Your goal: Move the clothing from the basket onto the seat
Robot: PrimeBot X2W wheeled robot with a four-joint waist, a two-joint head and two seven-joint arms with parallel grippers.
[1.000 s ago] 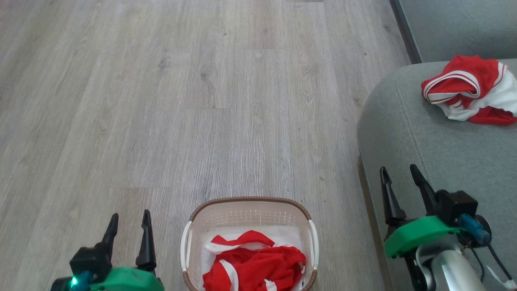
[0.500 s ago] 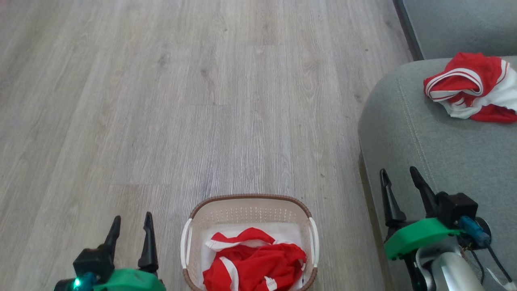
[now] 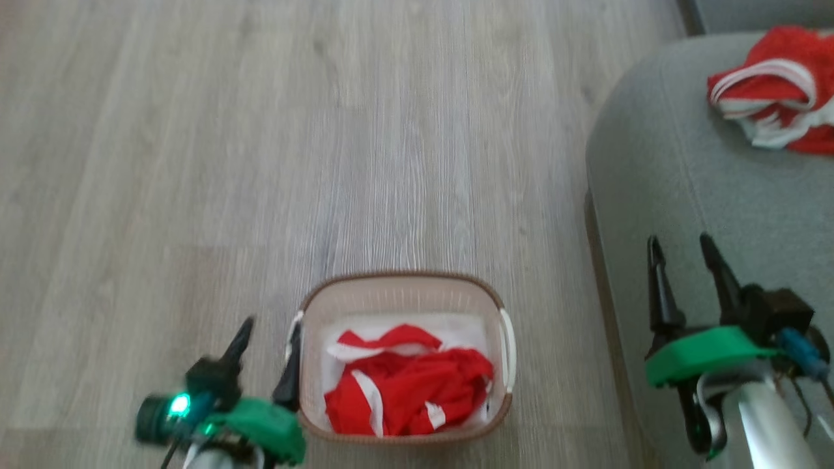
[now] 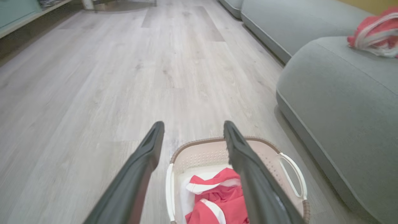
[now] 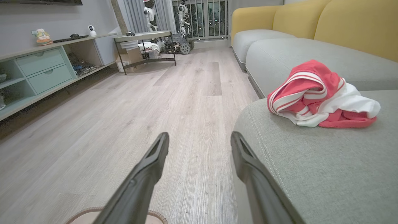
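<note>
Grey wood-look plank floor (image 3: 391,130) covers the room, slightly blurred from the head camera. On it, close in front of the robot, stands a small oval cream-white plastic laundry basket (image 3: 399,281) with perforated sides, a brown woven-look rim and white handles. Inside the basket, a crumpled red garment (image 3: 417,391) with white stripes lies heaped on the white liner.

To the robot's right, with a strip of floor between it and the basket, is the rounded edge of a large grey-green fabric seat (image 3: 677,169) with a stitched seam. A second red garment (image 3: 769,91), with white stripes and a white panel, lies bunched on top of the seat, well apart from the basket.

The left gripper (image 3: 270,324), two long dark fingers on a green mount, hangs just beside the basket's left handle. Its fingers are spread apart with nothing between them. From its wrist camera, one finger lies over bare floor and the other crosses the basket's opening. Whether a finger touches the handle cannot be told.

The right gripper (image 3: 679,240) is also spread and empty. It hangs over the near edge of the seat, well short of the second red garment. Its wrist camera looks past the fingers to yellow sofa back cushions (image 5: 342,21), a low shelf unit with pale green drawers (image 5: 40,68) and a small table (image 5: 146,37) at the far end of the room.
</note>
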